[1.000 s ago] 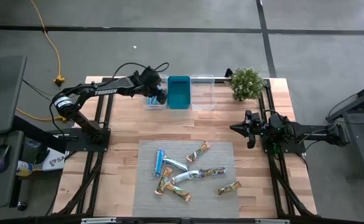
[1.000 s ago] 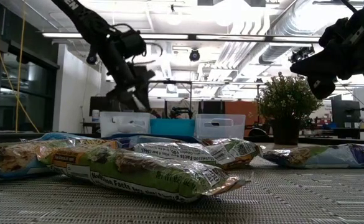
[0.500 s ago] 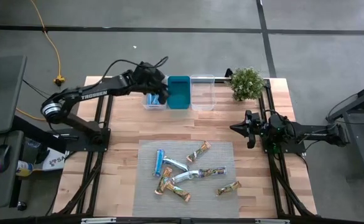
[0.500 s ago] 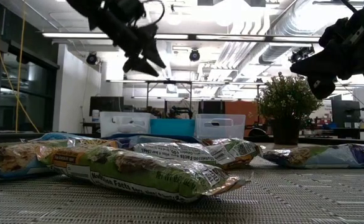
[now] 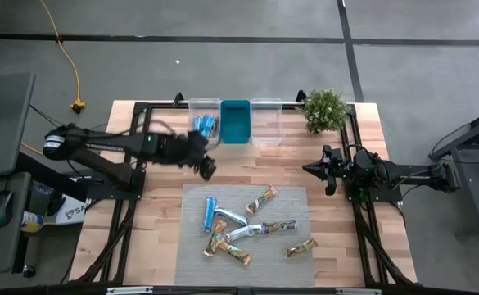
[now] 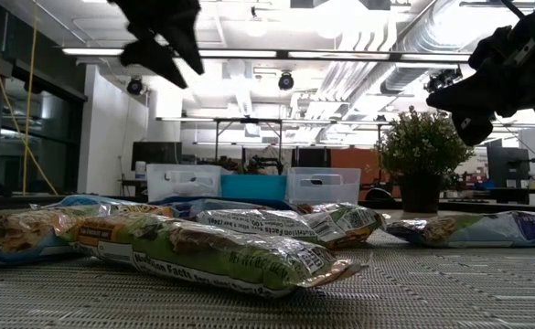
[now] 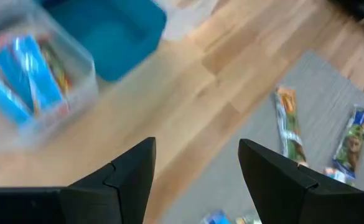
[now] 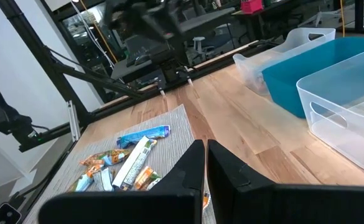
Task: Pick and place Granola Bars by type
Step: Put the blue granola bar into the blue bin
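Note:
Several granola bars lie flat on the grey mat point(image 5: 296, 201): a bright blue one point(image 5: 210, 215), a silvery one point(image 5: 232, 217) and tan-green ones point(image 5: 264, 197) point(image 5: 300, 246). More blue bars point(image 5: 204, 124) point(image 7: 20, 87) lie in the left clear bin point(image 5: 205, 105). My left gripper point(image 5: 207, 170) point(image 7: 197, 149) hangs open and empty in the air over the bare wood between the bins and the mat, high in the low view point(image 6: 171, 50). My right gripper point(image 5: 311, 170) point(image 8: 205, 146) waits shut at the table's right side, above the wood.
A teal bin point(image 5: 235, 121) and a second clear bin point(image 5: 266, 121) stand in a row beside the left clear bin along the far edge. A potted plant point(image 5: 325, 109) sits at the far right corner. Bare wood shows between the bins and the mat.
My left gripper has risen out of the left clear bin and swung toward the near edge, and now hangs over the wood just short of the mat. The blue bars stay in that bin. The right arm has kept still.

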Available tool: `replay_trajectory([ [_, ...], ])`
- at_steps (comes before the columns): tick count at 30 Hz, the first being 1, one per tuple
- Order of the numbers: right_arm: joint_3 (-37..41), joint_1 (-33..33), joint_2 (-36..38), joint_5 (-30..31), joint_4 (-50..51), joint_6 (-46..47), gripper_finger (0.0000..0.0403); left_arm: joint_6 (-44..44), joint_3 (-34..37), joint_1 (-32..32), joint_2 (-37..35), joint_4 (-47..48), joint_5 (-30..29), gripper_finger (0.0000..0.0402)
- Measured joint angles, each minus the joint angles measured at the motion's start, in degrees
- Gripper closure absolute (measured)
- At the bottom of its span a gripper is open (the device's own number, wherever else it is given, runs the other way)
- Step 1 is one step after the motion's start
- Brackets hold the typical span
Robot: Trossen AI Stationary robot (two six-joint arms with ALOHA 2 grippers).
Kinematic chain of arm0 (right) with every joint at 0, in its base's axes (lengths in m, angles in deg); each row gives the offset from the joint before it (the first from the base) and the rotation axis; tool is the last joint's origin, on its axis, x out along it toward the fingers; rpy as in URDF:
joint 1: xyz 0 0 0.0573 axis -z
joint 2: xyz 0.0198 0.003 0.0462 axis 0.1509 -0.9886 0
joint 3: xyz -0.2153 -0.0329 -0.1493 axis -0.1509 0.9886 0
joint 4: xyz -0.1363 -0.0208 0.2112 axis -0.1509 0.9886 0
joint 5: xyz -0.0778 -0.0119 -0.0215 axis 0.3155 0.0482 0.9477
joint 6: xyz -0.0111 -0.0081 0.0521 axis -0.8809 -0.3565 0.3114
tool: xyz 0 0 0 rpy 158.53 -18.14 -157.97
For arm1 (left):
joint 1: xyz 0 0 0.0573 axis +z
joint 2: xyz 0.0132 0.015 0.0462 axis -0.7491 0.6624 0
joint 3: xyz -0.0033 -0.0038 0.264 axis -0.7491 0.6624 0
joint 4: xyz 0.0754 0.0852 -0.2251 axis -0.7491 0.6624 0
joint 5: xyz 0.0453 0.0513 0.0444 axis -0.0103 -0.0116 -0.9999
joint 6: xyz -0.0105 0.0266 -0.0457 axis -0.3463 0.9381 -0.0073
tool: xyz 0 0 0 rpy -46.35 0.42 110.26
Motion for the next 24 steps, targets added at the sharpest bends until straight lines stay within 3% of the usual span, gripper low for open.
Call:
replay_trajectory([
  [6, 0.0, 0.0, 0.0, 0.0, 0.0, 0.0, 0.0402, -21.2, 0.0, -14.2, 2.6, 8.0, -7.3, 0.0175],
  [11, 0.0, 0.0, 0.0, 0.0, 0.0, 0.0, 0.0402, -34.3, 0.0, -22.1, 7.1, 8.2, -8.2, 0.0175],
  [17, 0.0, 0.0, 0.0, 0.0, 0.0, 0.0, 0.0402, -43.1, 0.0, -26.7, 14.9, 3.4, -4.7, 0.0175],
  [24, 0.0, 0.0, 0.0, 0.0, 0.1, 0.0, 0.0402, -46.1, 0.0, -26.7, 23.0, -4.0, -0.7, 0.0175],
])
